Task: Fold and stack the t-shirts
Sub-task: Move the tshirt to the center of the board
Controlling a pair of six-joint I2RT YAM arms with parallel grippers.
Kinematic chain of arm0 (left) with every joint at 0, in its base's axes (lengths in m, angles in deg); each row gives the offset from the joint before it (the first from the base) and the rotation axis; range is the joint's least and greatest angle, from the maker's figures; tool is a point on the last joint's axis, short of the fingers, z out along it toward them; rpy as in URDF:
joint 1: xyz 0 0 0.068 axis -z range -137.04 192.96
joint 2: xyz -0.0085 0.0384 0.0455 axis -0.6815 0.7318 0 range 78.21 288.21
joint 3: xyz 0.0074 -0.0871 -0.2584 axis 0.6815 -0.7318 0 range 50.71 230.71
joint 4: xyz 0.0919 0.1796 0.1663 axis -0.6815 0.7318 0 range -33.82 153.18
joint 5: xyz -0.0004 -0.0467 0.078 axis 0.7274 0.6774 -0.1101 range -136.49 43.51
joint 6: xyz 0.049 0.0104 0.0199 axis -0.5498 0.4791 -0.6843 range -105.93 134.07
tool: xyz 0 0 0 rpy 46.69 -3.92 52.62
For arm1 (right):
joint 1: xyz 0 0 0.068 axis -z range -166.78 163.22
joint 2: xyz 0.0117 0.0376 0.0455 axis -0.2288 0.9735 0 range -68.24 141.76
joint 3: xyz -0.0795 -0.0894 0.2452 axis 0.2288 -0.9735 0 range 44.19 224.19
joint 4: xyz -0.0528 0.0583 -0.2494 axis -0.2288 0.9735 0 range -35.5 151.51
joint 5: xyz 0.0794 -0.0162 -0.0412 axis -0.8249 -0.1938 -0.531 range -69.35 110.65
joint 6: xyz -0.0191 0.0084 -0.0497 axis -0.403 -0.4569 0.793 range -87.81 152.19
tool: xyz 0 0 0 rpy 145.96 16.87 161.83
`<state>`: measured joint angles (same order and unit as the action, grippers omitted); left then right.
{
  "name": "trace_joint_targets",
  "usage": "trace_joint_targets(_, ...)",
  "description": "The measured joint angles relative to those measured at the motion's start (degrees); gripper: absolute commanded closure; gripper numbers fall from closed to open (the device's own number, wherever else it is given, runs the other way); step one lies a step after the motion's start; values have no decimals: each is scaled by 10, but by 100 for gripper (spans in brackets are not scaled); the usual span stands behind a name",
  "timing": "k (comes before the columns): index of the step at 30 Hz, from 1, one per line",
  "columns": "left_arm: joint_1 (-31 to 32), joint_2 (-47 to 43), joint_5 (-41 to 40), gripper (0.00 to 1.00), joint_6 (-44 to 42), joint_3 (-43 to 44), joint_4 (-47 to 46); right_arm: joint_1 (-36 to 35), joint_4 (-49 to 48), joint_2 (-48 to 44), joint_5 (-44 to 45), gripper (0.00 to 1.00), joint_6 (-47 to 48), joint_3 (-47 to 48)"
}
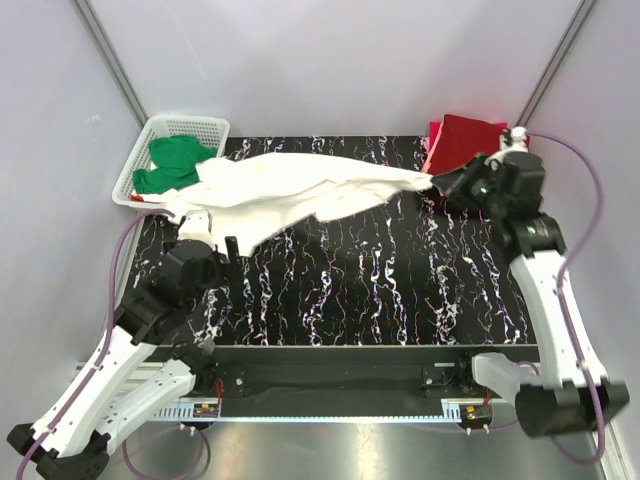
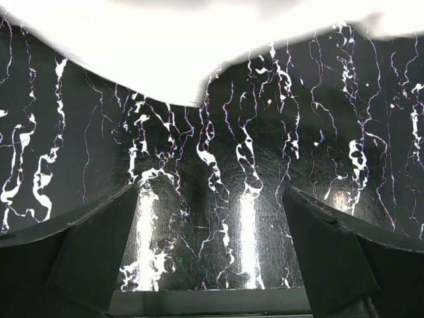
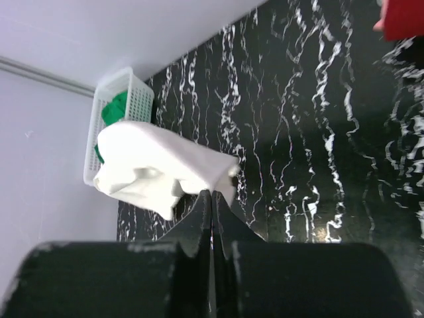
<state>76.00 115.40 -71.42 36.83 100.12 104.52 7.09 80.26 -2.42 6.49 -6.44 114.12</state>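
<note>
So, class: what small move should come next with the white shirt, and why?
Probably the left gripper should reach forward and grip the shirt's near edge: the right gripper pinches one corner, the left is open just short of it, and the shirt is bunched, not spread.

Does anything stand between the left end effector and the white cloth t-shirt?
Nothing visible does. In the left wrist view, the open left end effector faces the edge of the white cloth t-shirt, and only the black white-veined table shows between them.
</note>
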Motion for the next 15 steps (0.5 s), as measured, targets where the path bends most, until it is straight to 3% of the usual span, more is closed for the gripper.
trace_joint_targets(5,0,0,0,1,1,0,0,31,64,-92,10,100,22,-27)
trace_joint_targets(11,0,8,2,1,1,0,-1,40,119,-82,12,100,23,-123)
trace_joint_targets(15,0,55,20,8,-3,0,-7,40,140,-83,11,100,24,-146)
